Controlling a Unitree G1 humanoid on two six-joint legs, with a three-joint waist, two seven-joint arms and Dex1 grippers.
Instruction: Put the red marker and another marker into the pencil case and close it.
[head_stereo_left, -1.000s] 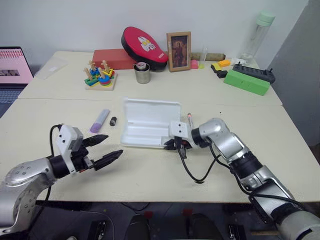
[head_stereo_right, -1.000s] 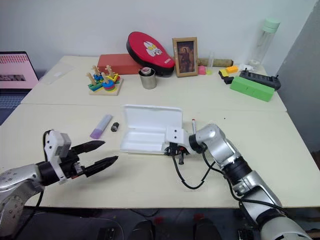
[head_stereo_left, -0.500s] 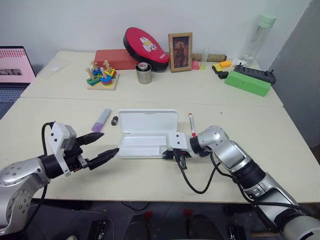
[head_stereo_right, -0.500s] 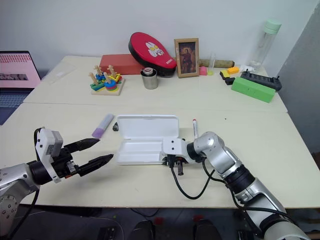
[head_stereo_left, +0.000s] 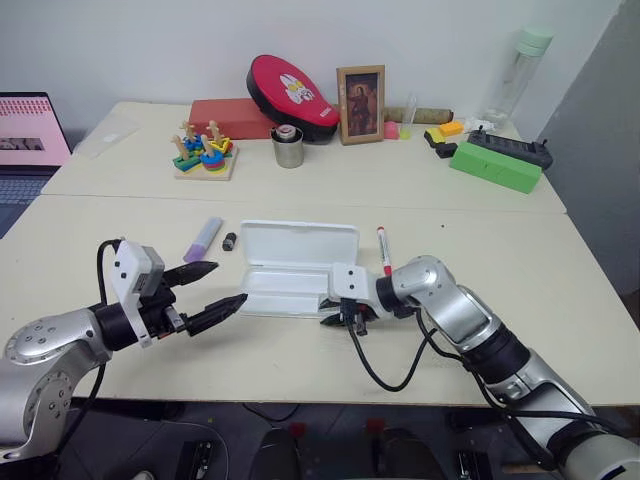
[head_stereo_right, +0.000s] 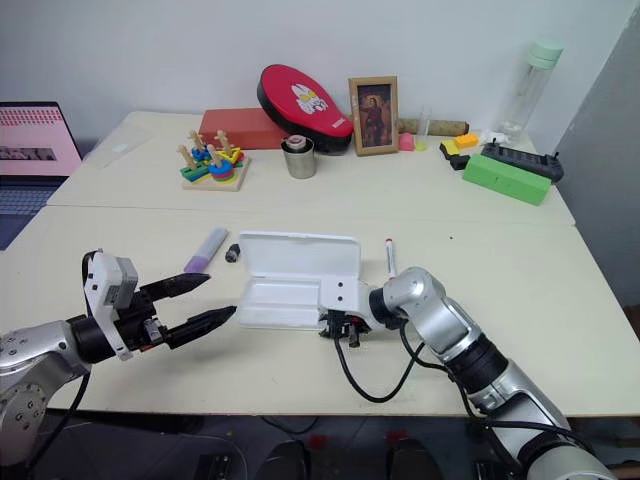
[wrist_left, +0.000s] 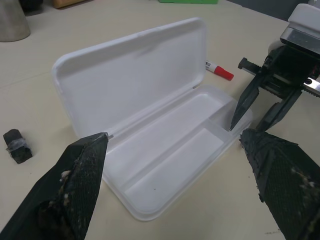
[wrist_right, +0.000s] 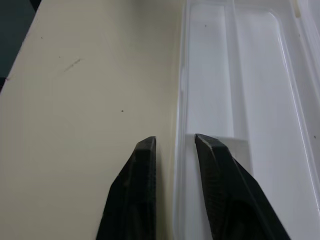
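Bright, even indoor light, soft shadows; left wrist view's near foreground blurs.

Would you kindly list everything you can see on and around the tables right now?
pencil case: one, white, lid open, front table middle
red marker: one, white with red cap, just right of the case
lilac marker: one, left of the case
small black piece: one, between lilac marker and case
green box: one, back table right
black device: one, behind the green box
bottle: one, clear, pale green cap, back right
framed picture: one, back centre
red oval pouch: one, beside the picture
red flat box: one, back
metal cup: one
wooden stacking toy: one, multicoloured
laptop: one, far left
left gripper: open, left of the case
right gripper: partly open at the case's right front rim
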